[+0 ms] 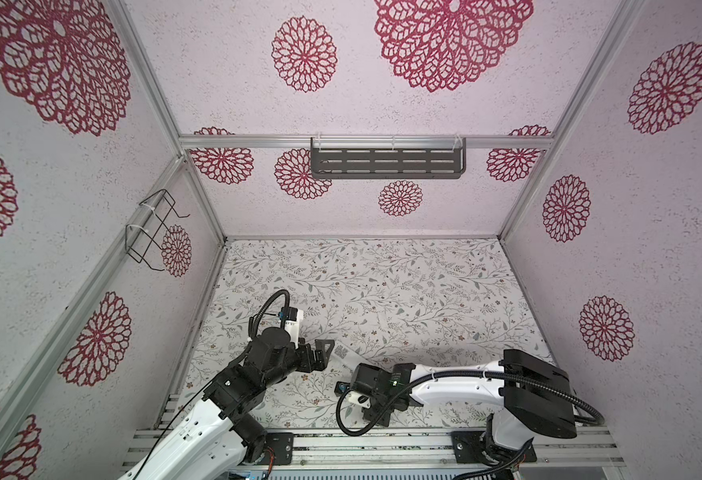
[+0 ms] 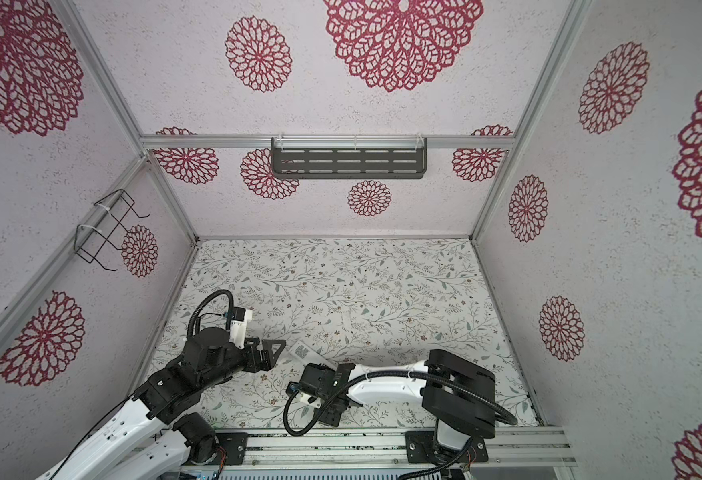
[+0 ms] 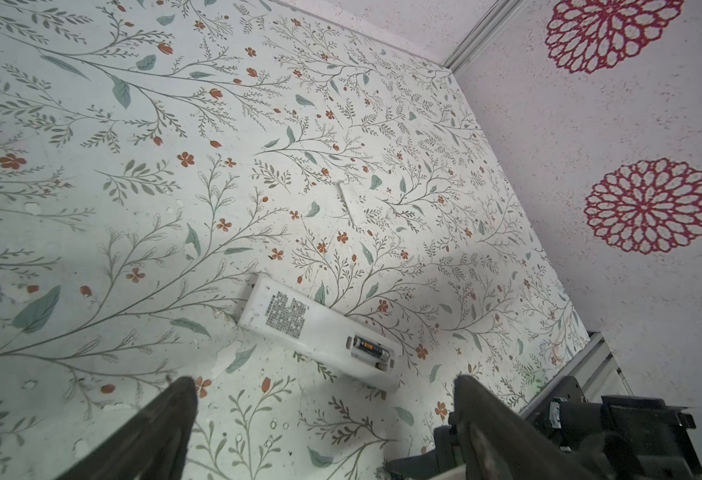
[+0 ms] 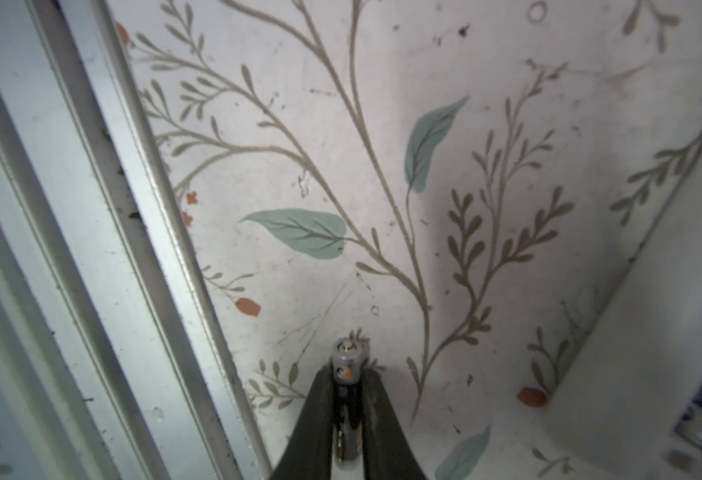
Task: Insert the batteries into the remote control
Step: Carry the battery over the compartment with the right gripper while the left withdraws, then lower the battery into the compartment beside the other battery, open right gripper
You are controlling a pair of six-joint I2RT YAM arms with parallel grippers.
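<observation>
Risk: right jaws clamp one battery lengthwise; left jaws stand apart, so the unheld remote control may slide during insertion.

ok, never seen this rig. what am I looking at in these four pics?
These are two table-mounted robot arms, the left arm and the right arm, each ending in a two-finger gripper. The two wide pictures come from one overhead camera pair looking down into the booth; the two close-ups come from a camera on each wrist. On the floral table lies the white remote control, label side up, its compartment open with one battery seated. A small flat white piece, possibly the cover, lies apart from it. The left gripper is open and empty, near the remote. The right gripper is shut on the second battery, with the remote close by.
</observation>
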